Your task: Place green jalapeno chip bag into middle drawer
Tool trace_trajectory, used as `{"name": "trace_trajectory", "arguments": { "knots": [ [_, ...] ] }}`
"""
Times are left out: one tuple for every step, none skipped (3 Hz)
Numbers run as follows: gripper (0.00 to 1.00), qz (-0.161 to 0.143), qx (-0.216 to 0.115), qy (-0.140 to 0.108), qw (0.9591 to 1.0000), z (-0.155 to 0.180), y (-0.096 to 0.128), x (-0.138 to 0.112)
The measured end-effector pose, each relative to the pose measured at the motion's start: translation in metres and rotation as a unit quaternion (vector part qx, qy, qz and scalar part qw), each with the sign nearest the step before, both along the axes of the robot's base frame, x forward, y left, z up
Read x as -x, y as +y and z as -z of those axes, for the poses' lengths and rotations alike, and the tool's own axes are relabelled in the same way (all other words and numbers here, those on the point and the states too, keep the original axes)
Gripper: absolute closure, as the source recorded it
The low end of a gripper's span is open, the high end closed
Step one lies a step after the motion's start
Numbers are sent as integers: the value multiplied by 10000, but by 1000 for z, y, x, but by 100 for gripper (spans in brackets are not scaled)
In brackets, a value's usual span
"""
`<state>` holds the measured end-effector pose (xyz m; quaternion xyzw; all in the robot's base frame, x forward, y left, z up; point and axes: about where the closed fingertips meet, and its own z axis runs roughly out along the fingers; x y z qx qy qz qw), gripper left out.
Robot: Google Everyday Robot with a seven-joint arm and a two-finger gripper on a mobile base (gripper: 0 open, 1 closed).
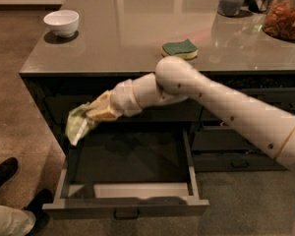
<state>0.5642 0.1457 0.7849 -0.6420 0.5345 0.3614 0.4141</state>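
Camera view: the gripper hangs in front of the table, above the left rear corner of the open middle drawer. Its fingers are closed on the green jalapeno chip bag, which dangles over the drawer's left wall. A white bowl and a sponge rest on the table.

White bowl on the desk's left corner; green sponge near its front edge; snack jar far right; dark shoes below.
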Motion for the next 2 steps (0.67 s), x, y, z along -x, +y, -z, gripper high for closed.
{"name": "trace_trajectory", "arguments": {
  "knots": [
    [100,-5,141,456,9989,78,14,0],
    [100,16,214,924,9955,165,28,5]
  ]
}}
